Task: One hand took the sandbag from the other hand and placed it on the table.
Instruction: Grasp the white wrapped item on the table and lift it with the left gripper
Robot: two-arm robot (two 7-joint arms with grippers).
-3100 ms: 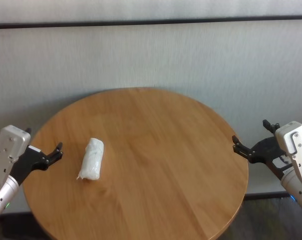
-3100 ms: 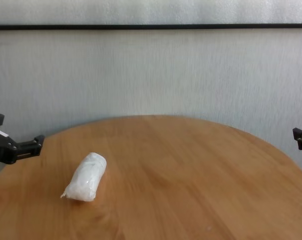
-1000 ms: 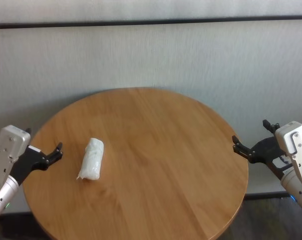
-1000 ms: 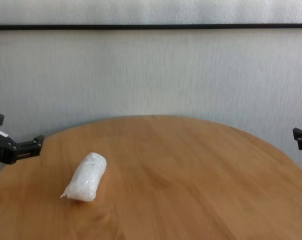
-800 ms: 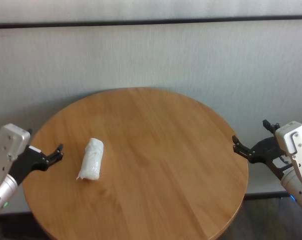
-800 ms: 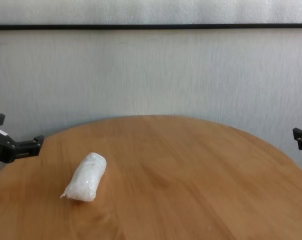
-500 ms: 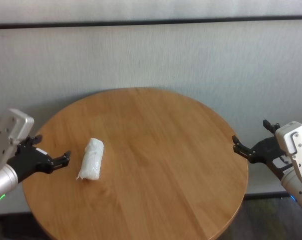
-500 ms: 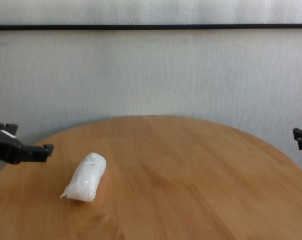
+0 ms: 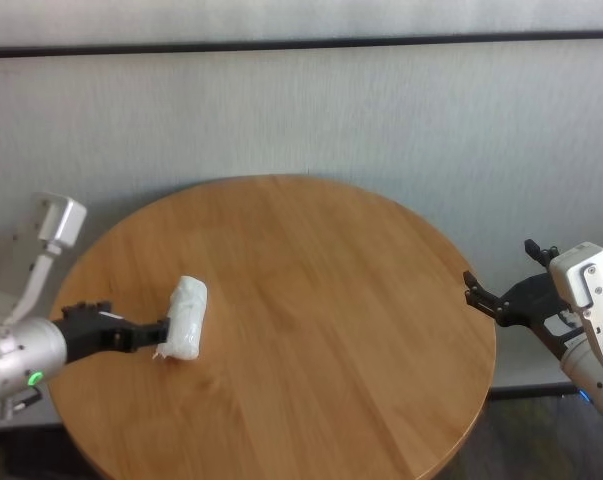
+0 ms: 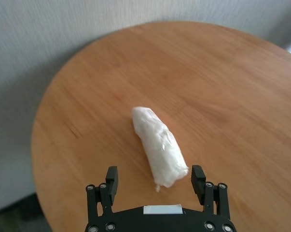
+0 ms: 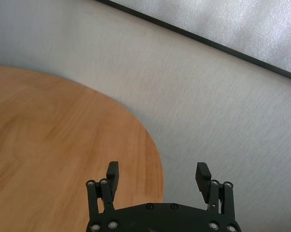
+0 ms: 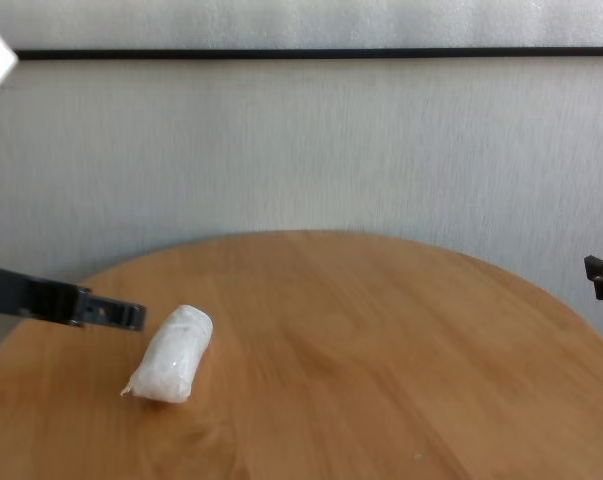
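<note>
My left jaws [image 10: 156,180] gape wide, still above and short of the small white crinkly plastic sandbag [image 10: 158,145] on the round light-wood desk [image 10: 232,96]; closing this shallow risks it slipping out.

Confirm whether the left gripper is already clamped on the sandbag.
No: in the left wrist view the left gripper stands open, its fingers still above and short of the sandbag, not pressing it.

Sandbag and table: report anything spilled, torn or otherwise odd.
Nothing stands out. The sandbag lies whole on the table, with no spill around it. The left claw is open above and short of it, not gripping. The right claw is open beside the table's right edge.
</note>
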